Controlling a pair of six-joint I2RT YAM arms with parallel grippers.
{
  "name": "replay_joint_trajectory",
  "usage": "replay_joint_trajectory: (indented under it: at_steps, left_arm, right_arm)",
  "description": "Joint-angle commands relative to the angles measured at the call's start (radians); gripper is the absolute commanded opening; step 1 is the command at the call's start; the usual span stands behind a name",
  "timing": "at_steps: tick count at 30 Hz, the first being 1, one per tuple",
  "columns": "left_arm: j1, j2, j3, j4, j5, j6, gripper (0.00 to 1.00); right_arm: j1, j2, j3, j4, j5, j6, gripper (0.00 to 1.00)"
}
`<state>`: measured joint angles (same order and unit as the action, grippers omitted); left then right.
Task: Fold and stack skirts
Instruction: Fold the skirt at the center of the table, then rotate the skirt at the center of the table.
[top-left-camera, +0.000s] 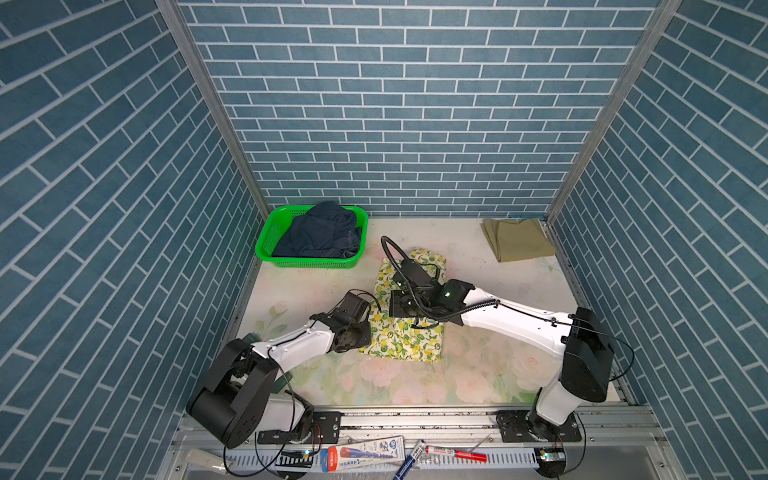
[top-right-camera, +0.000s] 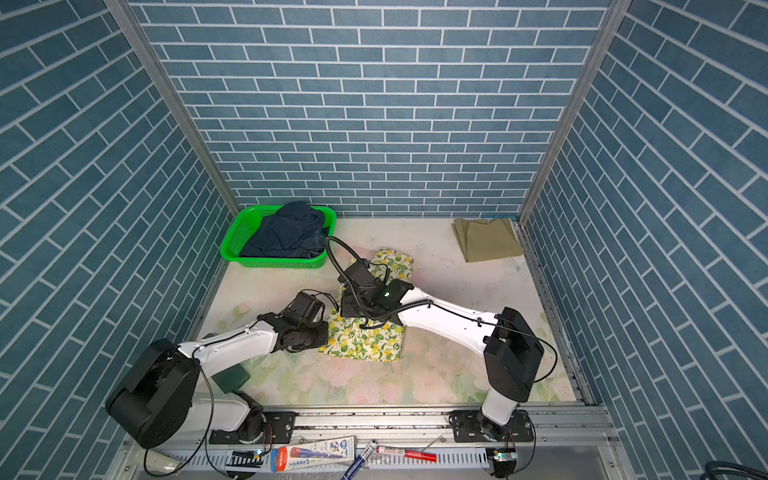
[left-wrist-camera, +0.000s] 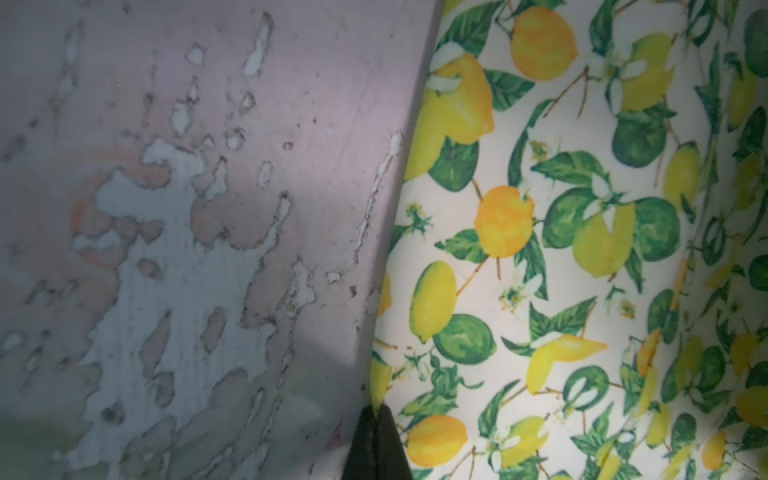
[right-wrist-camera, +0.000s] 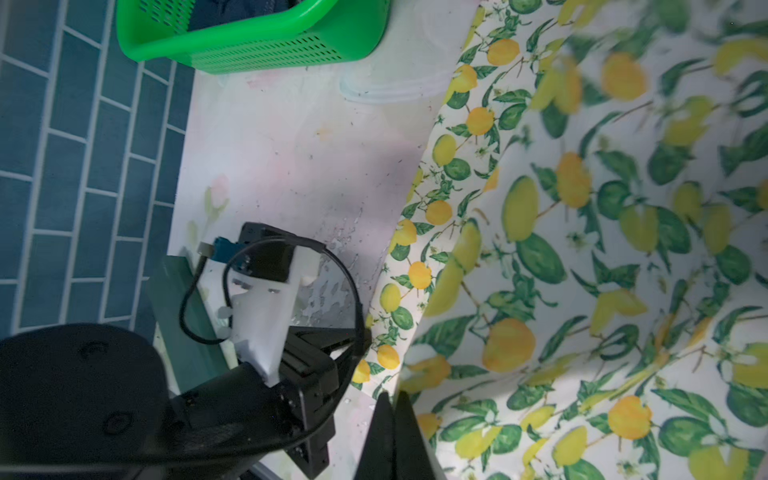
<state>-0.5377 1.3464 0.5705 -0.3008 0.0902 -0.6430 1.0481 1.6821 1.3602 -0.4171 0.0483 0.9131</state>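
Note:
The cream lemon-print skirt lies partly folded in the middle of the table. My left gripper is shut on its left edge; a sliver of the print sticks out between the tips. My right gripper is shut on the same skirt's edge, a little farther back, and the cloth rises in a fold beside it. In both top views the fingertips are hidden under the wrists. The olive-khaki skirt lies folded at the back right corner. The dark navy skirt is bunched inside the green basket.
The basket stands at the back left against the wall. Blue brick walls close the table on three sides. Pens and a tube lie on the front rail between the arm bases. The tabletop print is worn and flaking next to the lemon skirt.

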Motion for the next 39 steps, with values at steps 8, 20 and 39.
replay_joint_trajectory:
  at_steps: [8,20,39]
  left_arm:
    - [0.005,-0.006,-0.043,-0.013,0.007,-0.024,0.00]
    - [-0.193,0.100,0.004,0.081,-0.010,-0.136,0.00]
    - [-0.370,0.100,0.137,0.032,-0.049,-0.166,0.75]
  right_arm:
    - [-0.034,-0.102,-0.035,0.031,0.002,0.040,0.63]
    - [-0.373,-0.398,-0.241,-0.078,0.028,-0.038,0.66]
    - [-0.540,-0.391,-0.192,-0.150,-0.025,-0.308,0.75]
